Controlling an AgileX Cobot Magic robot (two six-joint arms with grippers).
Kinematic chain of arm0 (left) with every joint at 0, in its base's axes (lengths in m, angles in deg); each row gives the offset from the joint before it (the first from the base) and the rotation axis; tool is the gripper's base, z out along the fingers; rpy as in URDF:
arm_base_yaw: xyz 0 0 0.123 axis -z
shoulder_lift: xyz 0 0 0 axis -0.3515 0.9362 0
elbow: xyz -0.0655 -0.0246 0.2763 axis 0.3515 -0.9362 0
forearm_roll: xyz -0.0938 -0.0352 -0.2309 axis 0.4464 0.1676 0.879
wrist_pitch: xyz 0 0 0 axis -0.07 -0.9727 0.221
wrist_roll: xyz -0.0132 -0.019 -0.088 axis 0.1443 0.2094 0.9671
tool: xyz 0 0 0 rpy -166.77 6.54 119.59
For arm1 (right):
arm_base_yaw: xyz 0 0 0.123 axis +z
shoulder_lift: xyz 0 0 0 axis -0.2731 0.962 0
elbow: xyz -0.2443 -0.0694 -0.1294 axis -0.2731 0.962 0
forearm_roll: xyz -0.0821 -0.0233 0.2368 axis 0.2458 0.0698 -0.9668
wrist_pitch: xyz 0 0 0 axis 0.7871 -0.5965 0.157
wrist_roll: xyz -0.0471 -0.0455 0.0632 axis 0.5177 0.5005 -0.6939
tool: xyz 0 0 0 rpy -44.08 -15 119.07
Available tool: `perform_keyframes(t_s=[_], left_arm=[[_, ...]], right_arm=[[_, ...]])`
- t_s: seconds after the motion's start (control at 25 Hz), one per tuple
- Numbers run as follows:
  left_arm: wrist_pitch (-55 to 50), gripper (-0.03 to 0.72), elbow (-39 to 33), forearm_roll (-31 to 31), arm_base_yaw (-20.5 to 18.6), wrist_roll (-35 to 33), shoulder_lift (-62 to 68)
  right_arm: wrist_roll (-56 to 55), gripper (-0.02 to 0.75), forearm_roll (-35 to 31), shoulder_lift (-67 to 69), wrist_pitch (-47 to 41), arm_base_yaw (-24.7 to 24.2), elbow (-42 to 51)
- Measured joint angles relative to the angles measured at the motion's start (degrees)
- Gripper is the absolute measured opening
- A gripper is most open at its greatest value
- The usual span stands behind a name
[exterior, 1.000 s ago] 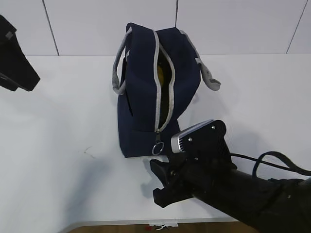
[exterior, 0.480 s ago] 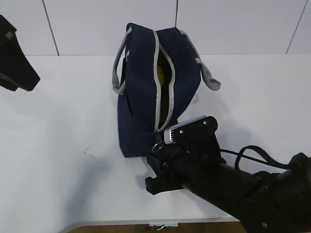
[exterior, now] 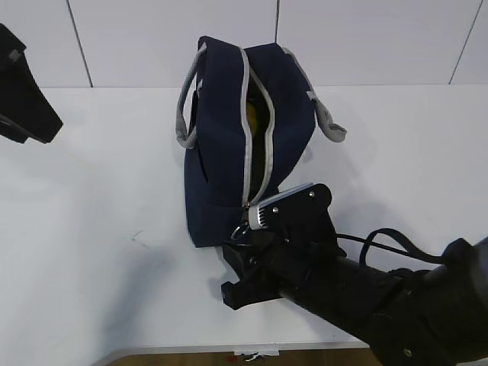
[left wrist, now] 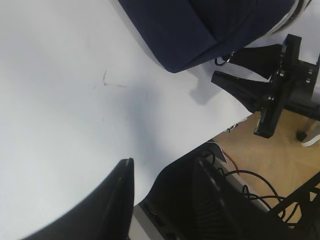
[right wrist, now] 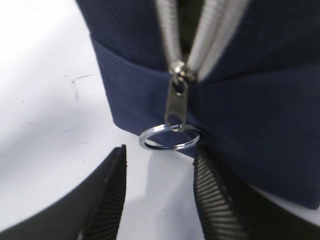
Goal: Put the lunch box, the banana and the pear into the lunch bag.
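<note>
The right hand (right wrist: 160, 195) sits low over the white table (exterior: 91, 252), its two fingers apart. Just ahead of the gap between them hangs the metal ring pull (right wrist: 171, 137) of the lunch bag (exterior: 244, 137), untouched; the right finger lies against the bag's navy end wall. The zipper (exterior: 245, 114) beyond gapes open, something yellow showing inside. The left hand (left wrist: 165, 200) hovers well away over the table edge, fingers spread.

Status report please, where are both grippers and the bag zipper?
Right gripper open at ring pull. Left gripper open, away. Lunch bag unzipped. No obstruction.
</note>
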Motion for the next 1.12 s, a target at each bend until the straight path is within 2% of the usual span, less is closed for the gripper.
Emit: perform_keyframes(t_s=[0.36,0.56,0.72,1.12], left_arm=[[0.00,0.297,0.00,0.00,0.00,0.00,0.00],[0.00,0.297,0.00,0.00,0.00,0.00,0.00],[0.00,0.297,0.00,0.00,0.00,0.00,0.00],[0.00,0.297,0.00,0.00,0.00,0.10,0.00]], right_arm=[[0.00,0.365,-4.92,0.00,0.00,0.00,0.00],[0.32,0.378,-5.26,0.00,0.00,0.00,0.00],[4.98,0.406,-5.28,0.08,1.93,0.00,0.00],[8.23,0.408,-4.13,0.08,4.74,0.00,0.00]])
